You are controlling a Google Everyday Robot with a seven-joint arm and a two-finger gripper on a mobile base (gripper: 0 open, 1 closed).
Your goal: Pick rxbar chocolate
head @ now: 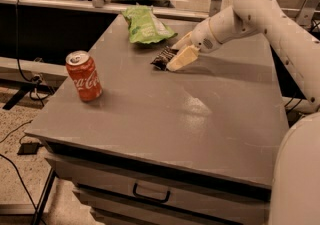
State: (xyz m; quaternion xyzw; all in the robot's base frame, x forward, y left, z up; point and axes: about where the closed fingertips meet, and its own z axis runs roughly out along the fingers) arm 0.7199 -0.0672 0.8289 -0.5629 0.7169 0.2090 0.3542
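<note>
Starting at the near edge: the grey counter (pixel 200 134) has a drawer underneath with a dark handle (pixel 149 194), and the robot's white body (pixel 299 179) fills the bottom right corner. A bit further in on the left, a red Coca-Cola can (pixel 84 75) stands upright, well away from everything else.

Past the middle of the counter is the rxbar chocolate (pixel 162 59), a small black wrapper lying flat on the surface. The arm (pixel 260 14) reaches in from the right, and the claw (pixel 173 57) sits right at the bar's right end. Its two cream fingers are closed, so it may be clamped on the bar. The nearer finger (pixel 183 58) overlaps the bar's right end and the other sits just behind it, so the bar pokes out to the left from between them. Can't tell if they actually touch the wrapper.

Just behind the bar is a green chip bag (pixel 146 25), close to it but not touching.
</note>
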